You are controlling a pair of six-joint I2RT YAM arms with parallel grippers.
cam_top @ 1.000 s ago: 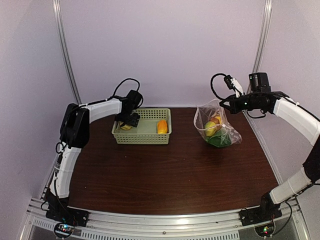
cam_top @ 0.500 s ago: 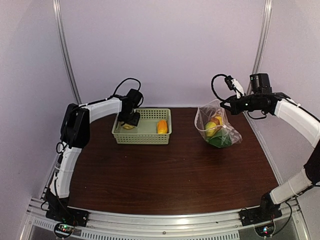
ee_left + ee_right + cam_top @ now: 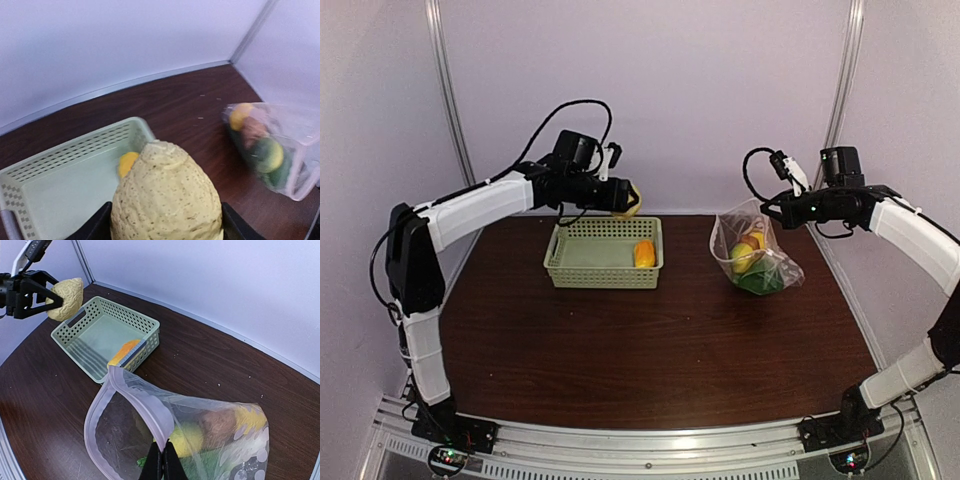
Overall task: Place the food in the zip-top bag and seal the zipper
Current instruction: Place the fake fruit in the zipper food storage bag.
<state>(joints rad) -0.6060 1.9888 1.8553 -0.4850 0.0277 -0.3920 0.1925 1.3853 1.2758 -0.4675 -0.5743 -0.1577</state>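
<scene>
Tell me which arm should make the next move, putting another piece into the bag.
Left. The left tool grips the bumpy yellow piece above the basket, while the right tool is busy pinching the bag mouth open.

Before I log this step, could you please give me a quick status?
Left tool shut on yellow bumpy piece, raised near basket. Right tool shut on bag rim, mouth open. Orange piece in basket. Path to bag clear.

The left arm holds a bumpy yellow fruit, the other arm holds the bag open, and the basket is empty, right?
Not quite: the basket is not empty. The top external view shows an orange piece lying in it. The rest is right.
</scene>
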